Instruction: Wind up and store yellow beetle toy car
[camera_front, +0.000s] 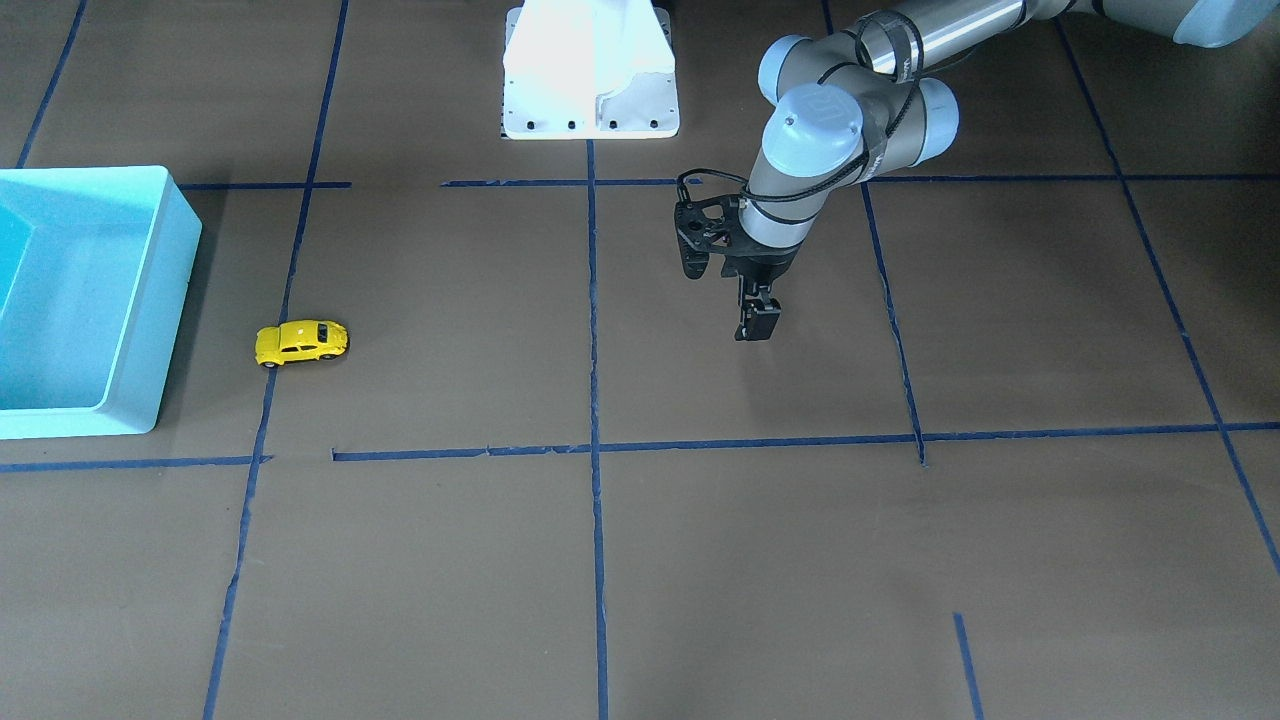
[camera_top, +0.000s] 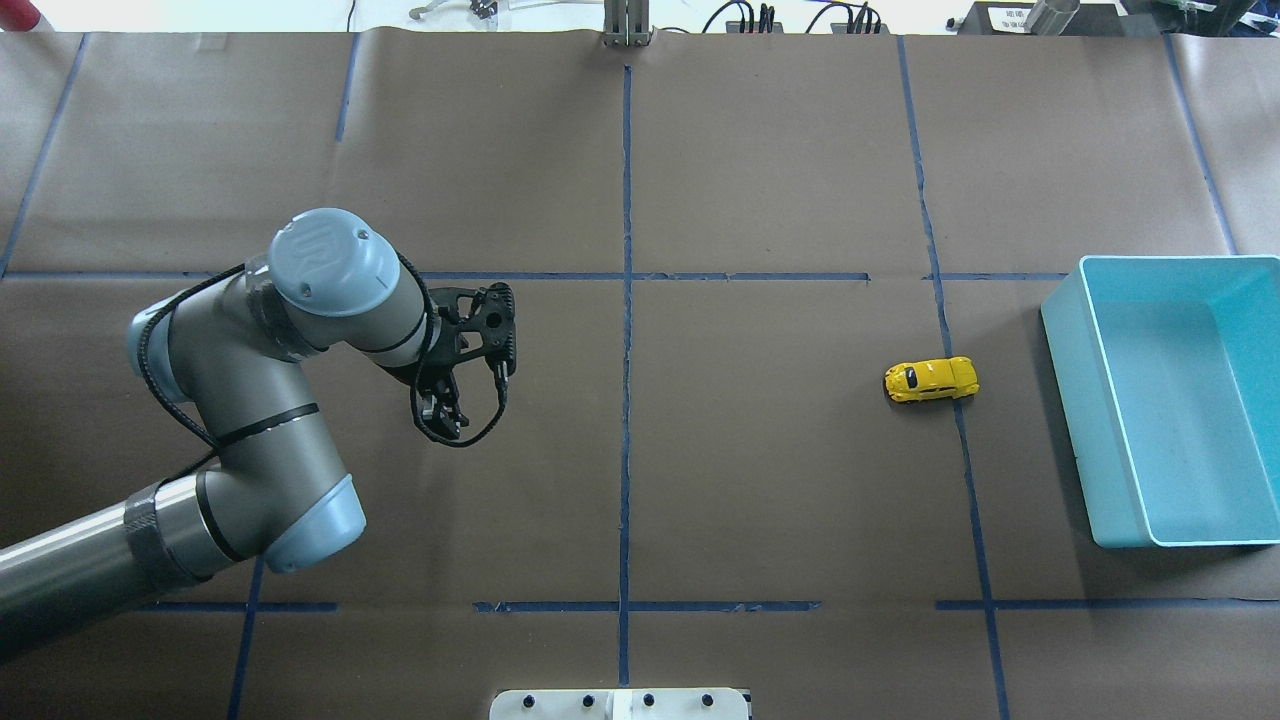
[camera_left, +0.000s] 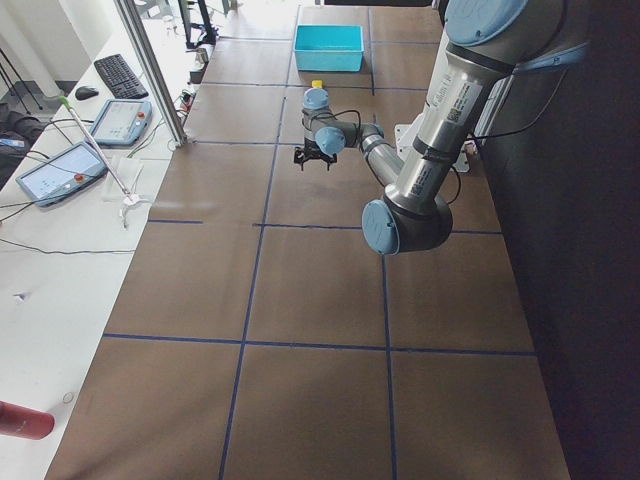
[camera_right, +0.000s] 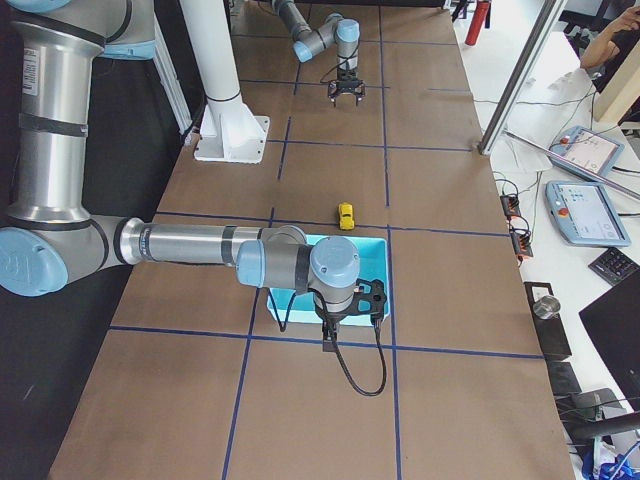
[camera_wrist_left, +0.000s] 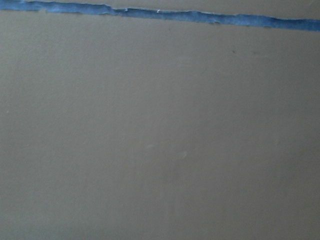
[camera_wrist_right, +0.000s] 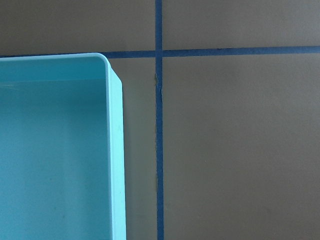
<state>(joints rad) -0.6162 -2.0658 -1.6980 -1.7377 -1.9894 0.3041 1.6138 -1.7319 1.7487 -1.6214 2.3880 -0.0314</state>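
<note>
While the car (camera_top: 931, 380) sits untouched beside the bin (camera_top: 1075, 420), my left gripper (camera_front: 756, 325) hangs open, empty; I'd reach over next.

Yellow beetle toy car (camera_front: 301, 343) sits upright on its wheels beside light blue bin (camera_front: 150, 300).

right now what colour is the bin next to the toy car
Light blue, a turquoise shade; the bin shows best in the overhead exterior view.

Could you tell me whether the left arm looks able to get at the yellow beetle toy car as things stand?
Probably yes: bare table lies between the left hand and the yellow beetle toy car, which stands free beside the light blue bin. It is a long reach, though.
</note>
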